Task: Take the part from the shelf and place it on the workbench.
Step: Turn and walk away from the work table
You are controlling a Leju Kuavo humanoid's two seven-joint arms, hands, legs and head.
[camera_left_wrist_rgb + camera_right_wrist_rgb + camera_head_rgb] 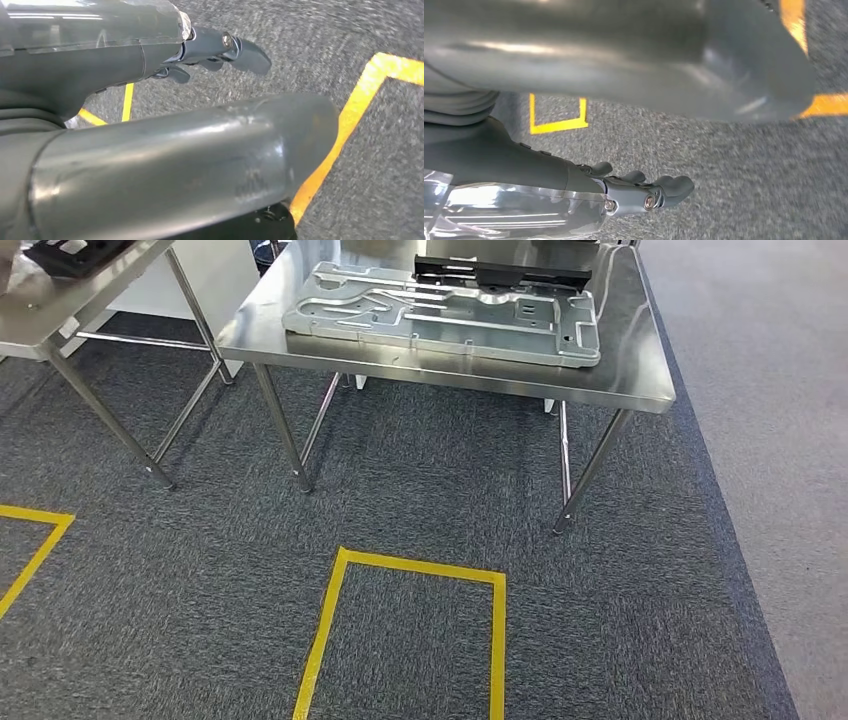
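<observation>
Left robot hand [215, 50] empty, workbench [640, 370] ahead — carpet [420, 500]

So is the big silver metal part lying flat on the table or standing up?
Lying flat. The metal part rests broad face up on the steel table, with a black part behind it.

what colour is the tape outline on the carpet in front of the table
Yellow tape rectangle on the grey carpet, clearest in the head view.
</observation>
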